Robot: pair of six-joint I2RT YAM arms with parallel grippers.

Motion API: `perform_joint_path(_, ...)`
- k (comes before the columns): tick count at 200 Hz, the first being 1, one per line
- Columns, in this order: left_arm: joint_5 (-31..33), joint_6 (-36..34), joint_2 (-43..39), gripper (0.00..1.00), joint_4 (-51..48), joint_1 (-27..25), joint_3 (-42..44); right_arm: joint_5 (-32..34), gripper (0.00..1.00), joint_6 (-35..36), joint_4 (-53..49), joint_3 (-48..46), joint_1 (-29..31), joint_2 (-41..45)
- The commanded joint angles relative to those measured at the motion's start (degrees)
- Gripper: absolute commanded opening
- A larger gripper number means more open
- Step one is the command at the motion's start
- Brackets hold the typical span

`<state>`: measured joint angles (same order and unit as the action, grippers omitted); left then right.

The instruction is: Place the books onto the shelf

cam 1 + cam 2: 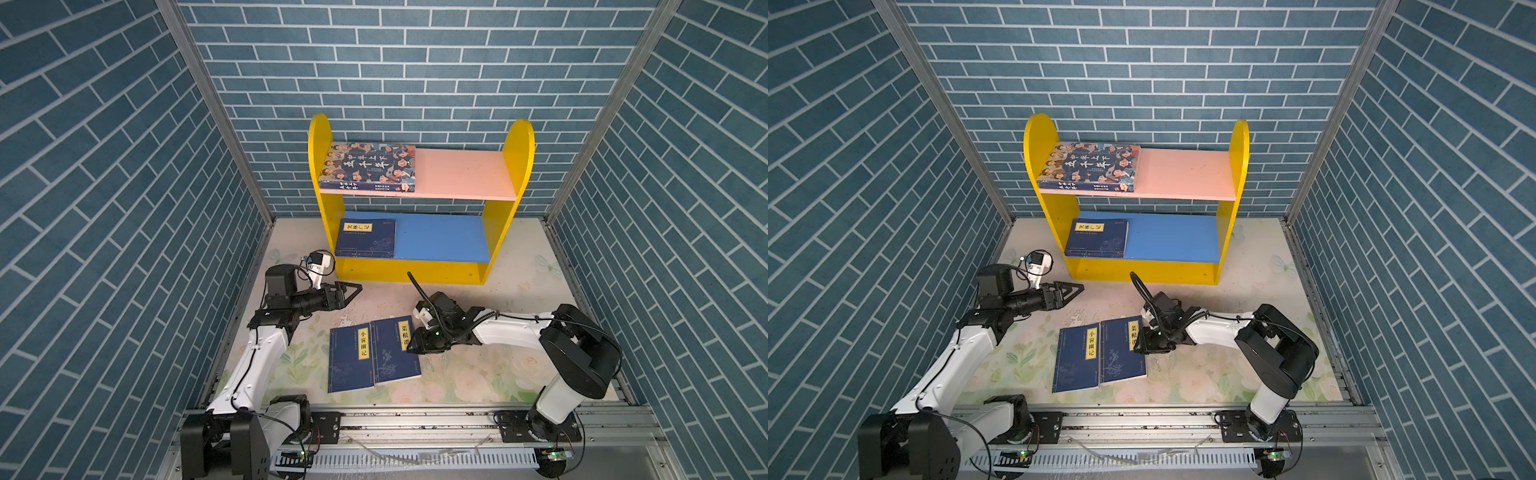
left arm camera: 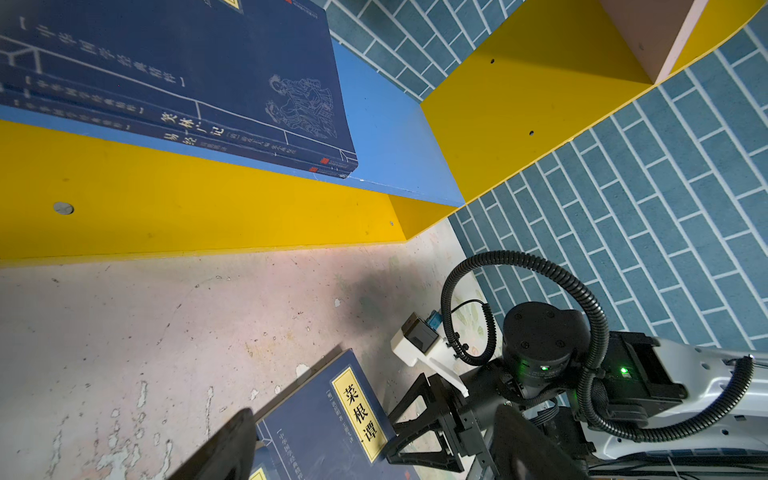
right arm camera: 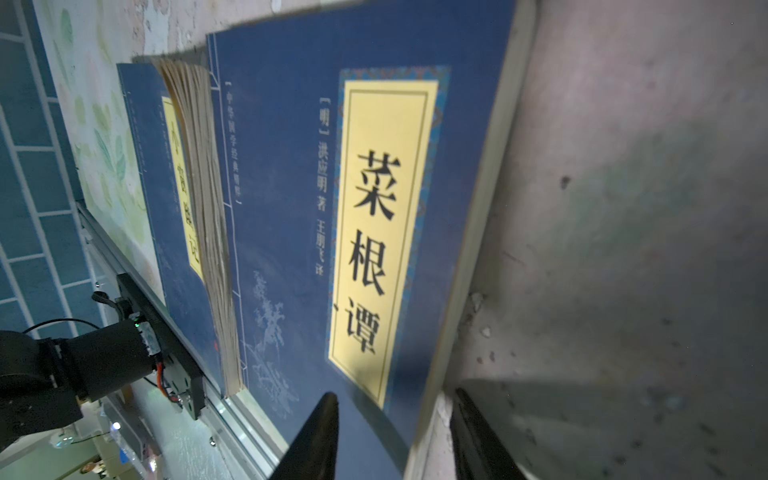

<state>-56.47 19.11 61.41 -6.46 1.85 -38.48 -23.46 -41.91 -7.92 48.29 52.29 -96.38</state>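
Currently I see two of the books on the bench in front of the shelf: the left navy book and the right navy book, side by side with their long edges touching. My right end effector straddles the right navy book's outer edge, one finger over the cover and the other over the bench. The jaws are closing but not yet clamped on it. On the shelf, a navy stack showing two spines lies at the left end of the blue lower board. The cartoon-face book lies flat at the left end of the pink upper board. My left end effector hangs spread wide and empty near the shelf's lower left corner.
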Motion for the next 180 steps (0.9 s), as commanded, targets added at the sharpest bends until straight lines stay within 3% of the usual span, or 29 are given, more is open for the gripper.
perform_joint_path(1,-0.5,0.0,0.1,0.91,1.0,-0.6,0.1,4.6,0.40,-0.3,-5.4,1.4,1.1,-2.5)
perform_joint_path(13,-0.5,0.0,0.1,0.90,0.9,-0.8,0.2,5.5,0.35,-0.3,-6.2,2.0,1.4,-3.1)
perform_joint_path(55,-0.2,0.0,0.4,0.91,0.8,-1.4,0.0,7.4,0.00,-1.4,-6.1,2.1,1.6,-4.6)
perform_joint_path(180,2.2,-2.0,1.5,0.90,-1.6,-5.6,-0.3,12.2,0.00,0.1,-9.6,0.1,-3.1,-2.1)
